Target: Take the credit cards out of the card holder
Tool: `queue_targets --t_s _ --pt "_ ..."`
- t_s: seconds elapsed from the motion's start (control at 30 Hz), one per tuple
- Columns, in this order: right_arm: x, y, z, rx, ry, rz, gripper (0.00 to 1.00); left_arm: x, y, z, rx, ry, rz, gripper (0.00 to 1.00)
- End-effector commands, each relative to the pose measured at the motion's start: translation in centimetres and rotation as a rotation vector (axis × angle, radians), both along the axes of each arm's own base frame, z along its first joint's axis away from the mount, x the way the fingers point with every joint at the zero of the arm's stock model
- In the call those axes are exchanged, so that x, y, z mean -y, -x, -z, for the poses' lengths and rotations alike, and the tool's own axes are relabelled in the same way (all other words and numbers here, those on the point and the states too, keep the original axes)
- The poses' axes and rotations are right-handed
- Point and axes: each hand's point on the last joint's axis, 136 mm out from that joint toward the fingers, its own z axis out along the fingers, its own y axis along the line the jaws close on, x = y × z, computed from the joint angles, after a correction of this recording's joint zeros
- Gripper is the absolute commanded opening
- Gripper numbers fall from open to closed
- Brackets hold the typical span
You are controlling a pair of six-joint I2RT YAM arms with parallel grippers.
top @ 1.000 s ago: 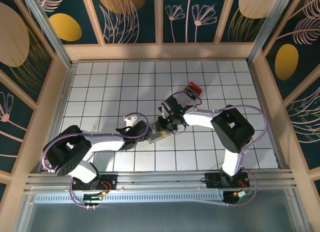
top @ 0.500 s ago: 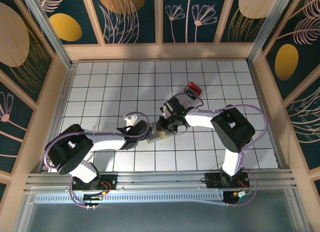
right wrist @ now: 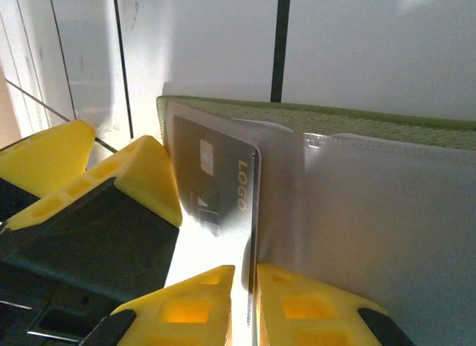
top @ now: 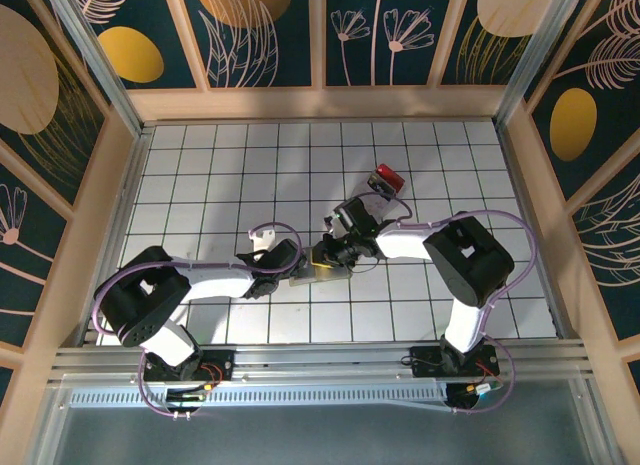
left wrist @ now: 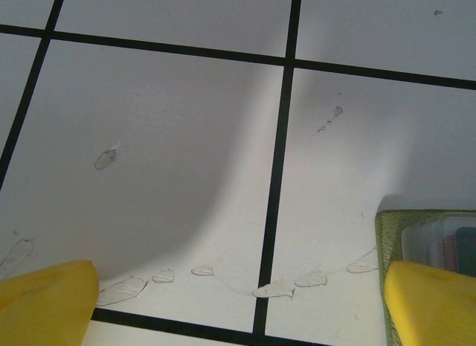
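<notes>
Right gripper [right wrist: 251, 305] pinching a dark credit card [right wrist: 212, 182] sticking out of the green card holder [right wrist: 357, 119], left gripper [left wrist: 238, 290] wide open, one yellow finger [left wrist: 428, 305] over the holder's corner at 4 o'clock

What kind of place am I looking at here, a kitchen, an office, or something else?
Most likely a robot test booth, not a lived-in room: a white gridded table, boxed in by patterned wall panels, with the left arm and right arm bolted to a metal rail.
</notes>
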Motion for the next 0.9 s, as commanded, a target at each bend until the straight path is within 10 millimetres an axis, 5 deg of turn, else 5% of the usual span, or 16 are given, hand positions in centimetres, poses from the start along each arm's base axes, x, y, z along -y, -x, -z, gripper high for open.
queue_targets --t_s 0.0,0.87 --pt "-1.3 0.0 -2.9 0.030 -0.105 -0.027 0.16 -1.4 1.4 1.5 -0.077 -0.059 0.001 0.99" --pt "-0.9 -1.2 -2.6 0.049 -0.067 0.023 0.16 -1.5 1.9 1.8 -0.087 -0.036 -0.006 0.99"
